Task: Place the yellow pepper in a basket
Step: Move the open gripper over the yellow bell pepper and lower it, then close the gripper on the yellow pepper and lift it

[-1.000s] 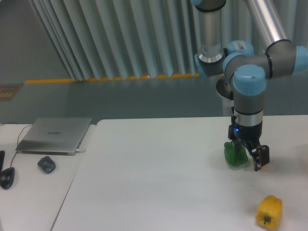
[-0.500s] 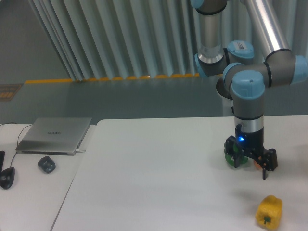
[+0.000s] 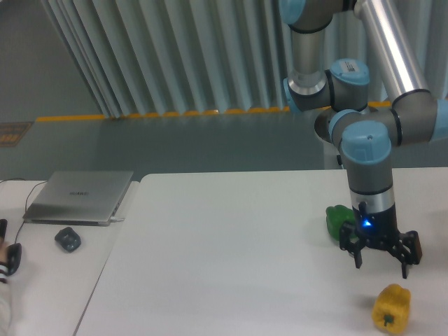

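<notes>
Behind the spread fingers (image 3: 381, 260), green pepper (image 3: 338, 222) partly hidden.

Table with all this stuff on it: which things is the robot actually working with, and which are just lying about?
Part of the job:
- yellow pepper
- the robot's hand, open above it

No basket is in view.

Just lying about:
- green pepper
- closed laptop
- small dark grey object
- black object at the left edge

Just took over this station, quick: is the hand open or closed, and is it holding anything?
Hand: open and empty, fingers spread above the table, with the yellow pepper lying below it, untouched.
</notes>
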